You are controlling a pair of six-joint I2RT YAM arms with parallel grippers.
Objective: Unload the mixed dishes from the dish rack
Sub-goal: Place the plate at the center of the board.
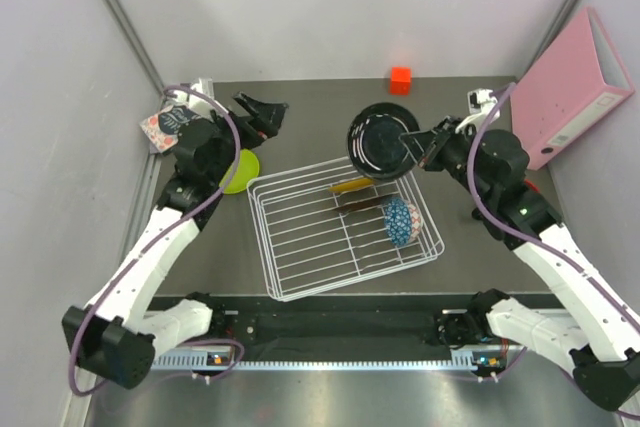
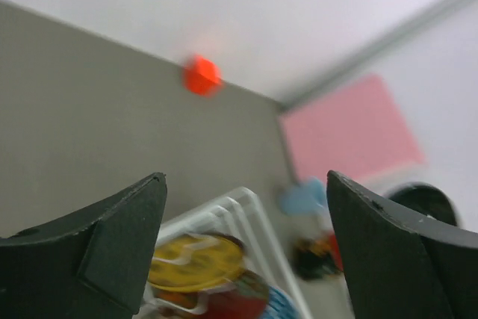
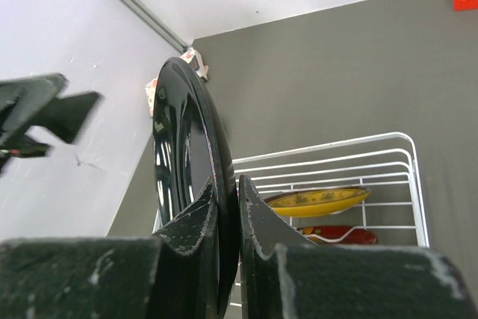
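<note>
right gripper (image 1: 425, 144) clamps black plate (image 1: 380, 139) rim at 1 o'clock of dish rack (image 1: 310, 237), left gripper (image 1: 262, 112) jaws wide at 11 o'clock, yellow plate (image 1: 350, 185), reddish plate (image 1: 357, 205), blue patterned bowl (image 1: 401, 221) inside rack, lime green plate (image 1: 240, 172) at 10 o'clock

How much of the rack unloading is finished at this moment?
Done: the lime green plate lies on the table, outside the dish rack. In hand: the right gripper pinches the black plate. Left: yellow plate, reddish plate and blue patterned bowl sit inside.
</note>
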